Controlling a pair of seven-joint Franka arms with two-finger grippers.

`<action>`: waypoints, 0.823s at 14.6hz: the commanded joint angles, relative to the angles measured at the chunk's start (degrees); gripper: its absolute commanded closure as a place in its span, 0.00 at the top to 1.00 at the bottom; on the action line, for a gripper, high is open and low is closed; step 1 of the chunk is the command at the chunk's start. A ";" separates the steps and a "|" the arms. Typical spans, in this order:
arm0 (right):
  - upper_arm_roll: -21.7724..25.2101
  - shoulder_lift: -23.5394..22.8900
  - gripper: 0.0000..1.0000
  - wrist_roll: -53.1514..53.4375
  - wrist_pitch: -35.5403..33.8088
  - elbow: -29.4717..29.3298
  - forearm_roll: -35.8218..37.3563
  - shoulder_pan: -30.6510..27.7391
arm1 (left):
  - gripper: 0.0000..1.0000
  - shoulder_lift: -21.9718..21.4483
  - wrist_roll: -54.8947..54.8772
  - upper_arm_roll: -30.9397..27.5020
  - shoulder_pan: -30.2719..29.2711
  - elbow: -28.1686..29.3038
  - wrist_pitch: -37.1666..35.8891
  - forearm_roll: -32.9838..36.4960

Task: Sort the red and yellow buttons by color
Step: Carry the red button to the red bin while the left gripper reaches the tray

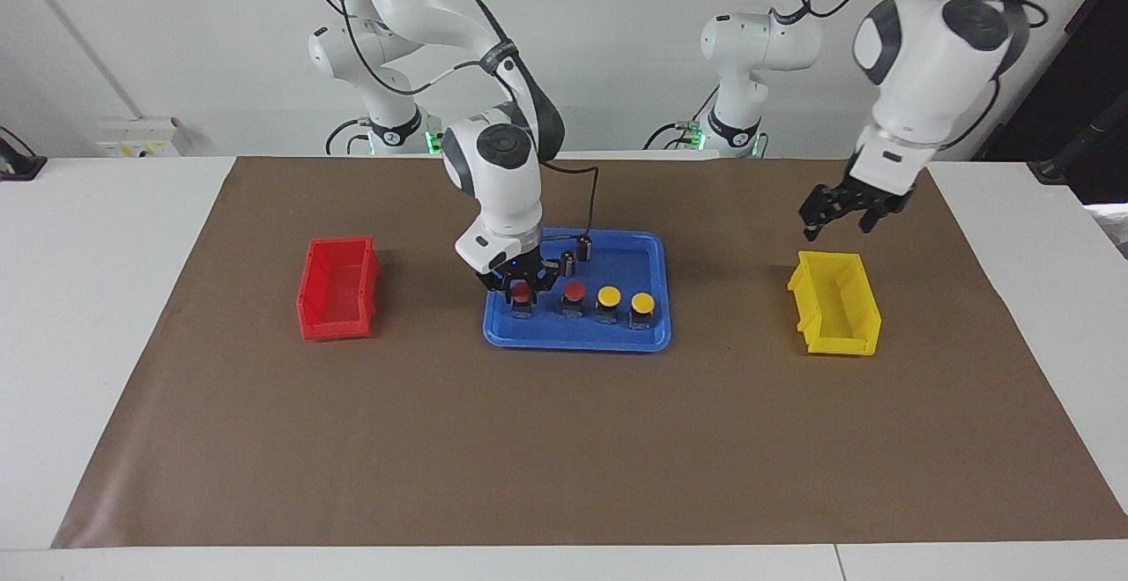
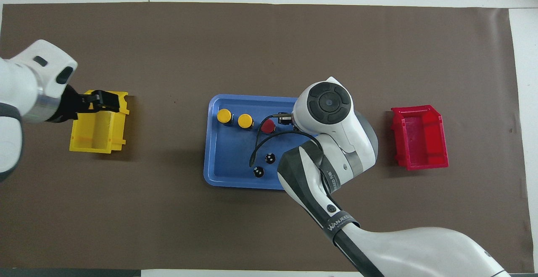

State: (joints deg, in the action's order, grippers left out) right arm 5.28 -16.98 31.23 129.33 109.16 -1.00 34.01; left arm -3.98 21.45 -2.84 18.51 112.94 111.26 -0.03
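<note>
A brown mat is covering the white counter, and a blue tray is sitting at its middle between a red bin toward the right arm's end and a yellow bin toward the left arm's end. Four buttons are standing in a row along the tray's edge farther from the robots: two red, then two yellow running toward the yellow bin. The right pincer is reaching down onto the end red button, the one closest to the red bin, with its fingers spread to either side of the cap; whether they are pressing on it yet I cannot tell. The second red button is standing just beside it, so the grip is looking tight on room. The yellow buttons are waiting untouched. Two dark capless cylinders are resting nearer the robots. The left pincer is hovering over the yellow bin's nearer rim, fingers fully spread and holding nothing. The red bin lies sideways from the right pincer, well apart.
</note>
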 commanded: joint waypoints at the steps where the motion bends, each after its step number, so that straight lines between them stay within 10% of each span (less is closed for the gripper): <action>1: -0.09 2.28 0.16 -1.43 -1.87 -0.88 0.12 -2.01 | 1.00 3.69 5.96 -0.67 5.90 1.32 5.26 0.12; 7: -0.01 18.26 0.16 -16.78 -18.40 2.26 -0.49 -11.40 | 0.96 8.89 17.13 -0.58 15.75 5.00 16.68 0.12; 12: -0.01 28.57 0.16 -39.20 -12.55 17.90 -0.58 -25.73 | 0.89 11.80 17.22 -0.32 16.72 4.83 21.19 -0.67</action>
State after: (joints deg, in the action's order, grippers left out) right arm 6.07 7.92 -2.28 111.83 119.42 -1.08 12.03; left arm 8.43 38.30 -2.47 34.20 116.97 130.93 -0.04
